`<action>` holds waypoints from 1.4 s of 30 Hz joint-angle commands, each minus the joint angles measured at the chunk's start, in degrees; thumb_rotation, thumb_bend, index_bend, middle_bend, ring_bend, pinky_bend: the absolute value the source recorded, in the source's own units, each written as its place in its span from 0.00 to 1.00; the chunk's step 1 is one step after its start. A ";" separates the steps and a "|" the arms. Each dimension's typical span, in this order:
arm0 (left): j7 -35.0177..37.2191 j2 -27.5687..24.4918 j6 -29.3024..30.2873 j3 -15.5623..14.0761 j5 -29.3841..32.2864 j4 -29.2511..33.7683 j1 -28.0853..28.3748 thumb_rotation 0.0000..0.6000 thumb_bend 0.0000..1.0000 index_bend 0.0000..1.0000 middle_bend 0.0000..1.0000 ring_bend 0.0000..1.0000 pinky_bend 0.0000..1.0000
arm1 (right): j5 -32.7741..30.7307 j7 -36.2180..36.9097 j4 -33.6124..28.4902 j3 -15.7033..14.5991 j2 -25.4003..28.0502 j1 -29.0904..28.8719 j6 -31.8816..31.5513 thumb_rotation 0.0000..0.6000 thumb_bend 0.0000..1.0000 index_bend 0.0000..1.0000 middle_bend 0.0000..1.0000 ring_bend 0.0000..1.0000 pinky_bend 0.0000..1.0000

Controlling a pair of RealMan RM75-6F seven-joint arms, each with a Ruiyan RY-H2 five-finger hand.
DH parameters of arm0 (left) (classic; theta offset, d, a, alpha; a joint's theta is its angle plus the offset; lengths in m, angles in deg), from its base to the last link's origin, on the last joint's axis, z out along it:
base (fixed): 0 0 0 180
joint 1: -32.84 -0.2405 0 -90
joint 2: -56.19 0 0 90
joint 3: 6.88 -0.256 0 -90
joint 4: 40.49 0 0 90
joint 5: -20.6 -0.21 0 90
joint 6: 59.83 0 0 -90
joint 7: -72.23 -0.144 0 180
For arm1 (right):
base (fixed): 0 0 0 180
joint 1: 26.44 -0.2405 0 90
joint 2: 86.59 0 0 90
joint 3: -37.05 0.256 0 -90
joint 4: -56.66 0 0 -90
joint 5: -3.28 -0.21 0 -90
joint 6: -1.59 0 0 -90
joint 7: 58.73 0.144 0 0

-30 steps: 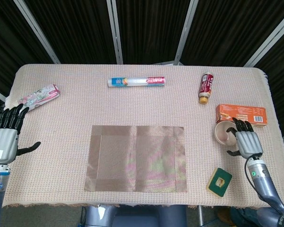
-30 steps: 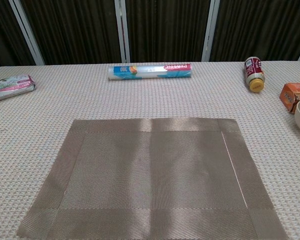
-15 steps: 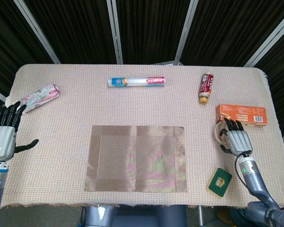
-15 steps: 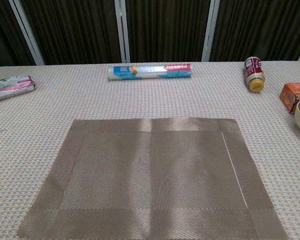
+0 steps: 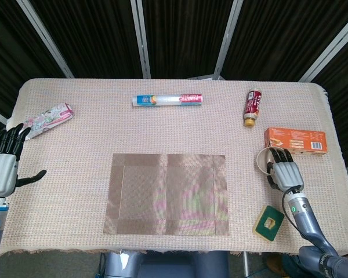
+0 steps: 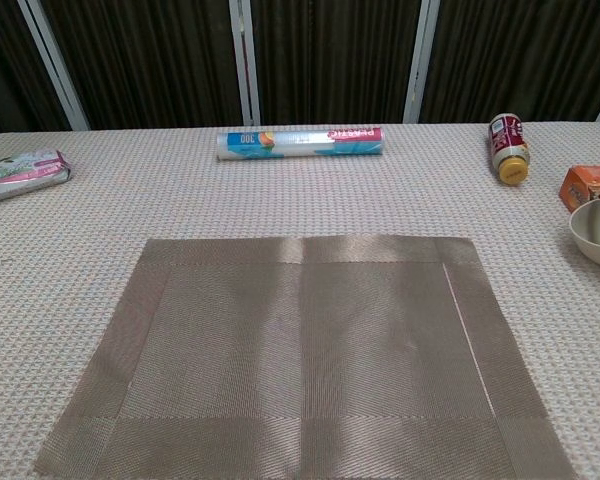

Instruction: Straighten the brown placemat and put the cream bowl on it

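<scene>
The brown placemat [image 5: 168, 194] lies flat and square to the table's front edge in the middle; it fills the lower part of the chest view [image 6: 300, 350]. The cream bowl [image 5: 265, 160] is right of the mat, just in front of the orange box. My right hand [image 5: 286, 172] grips the bowl's near rim, with dark fingers reaching inside; the chest view shows the bowl [image 6: 590, 234] at the right edge. My left hand [image 5: 3, 168] hovers at the table's left edge, fingers spread, holding nothing.
At the back lie a plastic wrap roll [image 5: 167, 100] and a red bottle [image 5: 253, 107]. An orange box [image 5: 294, 141] lies behind the bowl, a green packet [image 5: 268, 222] at the front right, and a pink pack [image 5: 46, 119] at the far left.
My right hand moved left and closed on the bowl's rim; the bowl shifted a little left toward the mat. My left hand drew slightly back toward the left edge.
</scene>
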 commanded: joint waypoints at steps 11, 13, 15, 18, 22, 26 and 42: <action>0.94 -0.43 -0.83 0.57 -0.65 0.36 -0.45 1.00 0.00 0.00 0.00 0.00 0.00 | 9.37 3.66 -8.91 -1.68 4.40 1.74 -10.15 1.00 0.54 0.63 0.01 0.00 0.00; 1.28 -0.55 -0.96 0.58 -0.75 0.45 -0.52 1.00 0.00 0.00 0.00 0.00 0.00 | 11.57 4.70 -11.84 -2.01 5.46 1.78 -11.85 1.00 0.54 0.63 0.03 0.00 0.00; 1.83 -0.80 -1.19 0.62 -0.85 0.56 -0.59 1.00 0.00 0.00 0.00 0.00 0.00 | 14.66 4.91 -15.30 -2.55 7.03 1.56 -13.68 1.00 0.54 0.63 0.03 0.00 0.00; 2.53 -1.19 -1.52 0.69 -1.08 0.68 -0.73 1.00 0.00 0.00 0.00 0.00 0.00 | 17.70 4.55 -19.55 -3.09 8.76 0.85 -14.56 1.00 0.54 0.63 0.04 0.00 0.00; 3.10 -1.46 -1.89 0.76 -1.37 0.66 -0.88 1.00 0.00 0.00 0.00 0.00 0.00 | 19.60 5.06 -24.71 -2.97 10.11 -1.30 -12.69 1.00 0.53 0.63 0.04 0.00 0.00; 3.35 -1.51 -2.35 0.96 -1.16 0.54 -0.92 1.00 0.00 0.00 0.00 0.00 0.00 | 20.53 6.54 -28.51 -2.22 10.14 -4.12 -9.77 1.00 0.53 0.63 0.05 0.00 0.00; 1.99 -0.07 -5.29 1.84 1.65 -2.44 -0.45 1.00 0.00 0.00 0.00 0.00 0.00 | 14.41 4.84 -24.38 2.80 -4.21 -17.32 5.49 1.00 0.51 0.63 0.05 0.00 0.00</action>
